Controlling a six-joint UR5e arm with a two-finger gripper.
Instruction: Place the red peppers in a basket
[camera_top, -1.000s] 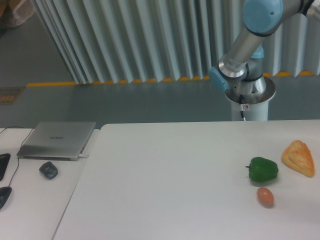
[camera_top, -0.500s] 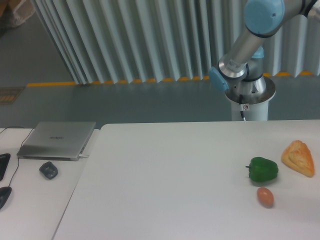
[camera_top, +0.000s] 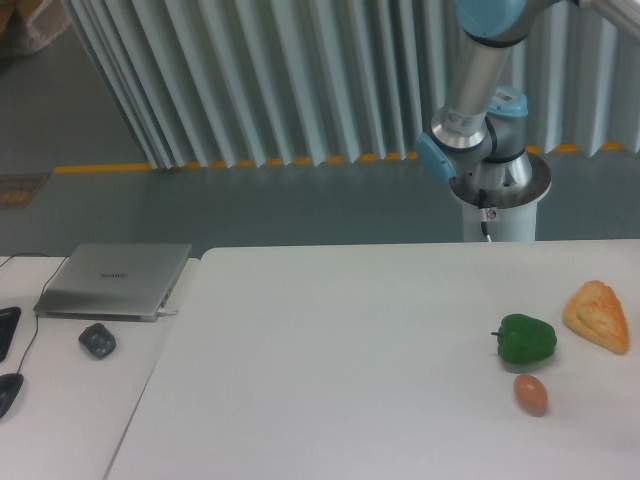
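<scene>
Jaws out of frame: you see only the arm (camera_top: 478, 70) rising from its pedestal (camera_top: 498, 200) behind the table (camera_top: 330, 350), so whether they are open, closed or loaded cannot be told. No red pepper and no basket show anywhere in view. At the right of the table lie a green pepper (camera_top: 526, 339), a small brownish egg-like item (camera_top: 531, 393) just in front of it, and a bread-like pastry (camera_top: 598, 315) beside it. Risk, as a judgement: you pick the green pepper by mistake, or the arm descends blind and knocks these three.
</scene>
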